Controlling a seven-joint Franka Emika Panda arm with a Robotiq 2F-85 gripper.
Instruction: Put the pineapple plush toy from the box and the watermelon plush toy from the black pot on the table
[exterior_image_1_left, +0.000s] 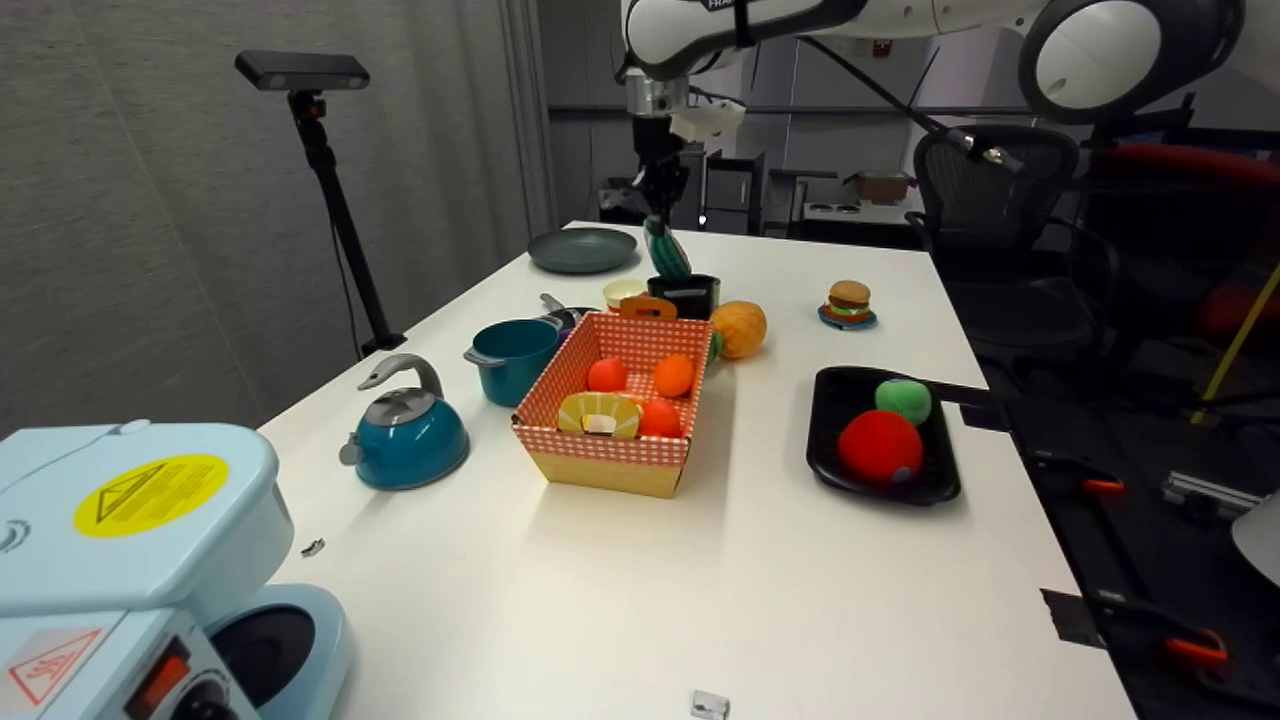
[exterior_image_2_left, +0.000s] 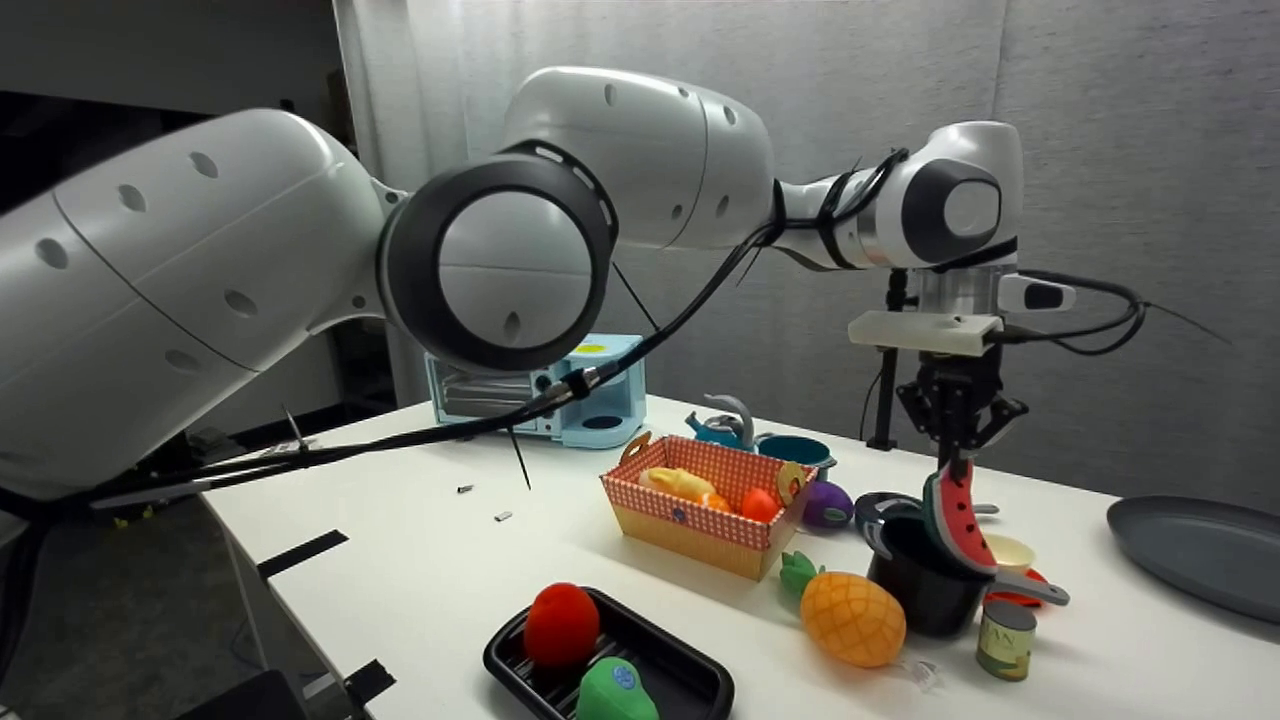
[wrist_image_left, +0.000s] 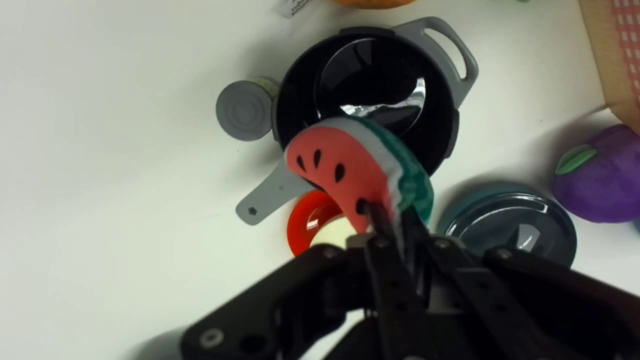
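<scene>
Here's the table (exterior_image_1_left: 800, 600), running out all round the black pot (exterior_image_2_left: 925, 605), and the box (exterior_image_2_left: 690, 537) near that pot, its part apparently played. Above the pot's edge hangs the claw (exterior_image_2_left: 958, 469), clamped tight on its catch. The pineapple (exterior_image_2_left: 853, 620) lies on the tabletop just beside the pot: that half looks done! And the watermelon (wrist_image_left: 357, 165) is the catch, lower end at the pot's rim. Left, I'd judge: clear it, set it down, let go.

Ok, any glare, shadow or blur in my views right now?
Wrist view: bright glare inside the black pot, soft shadows beside it on the table, end effector blurred up close; in an exterior view, dim background, the dark chair short on detail.
</scene>
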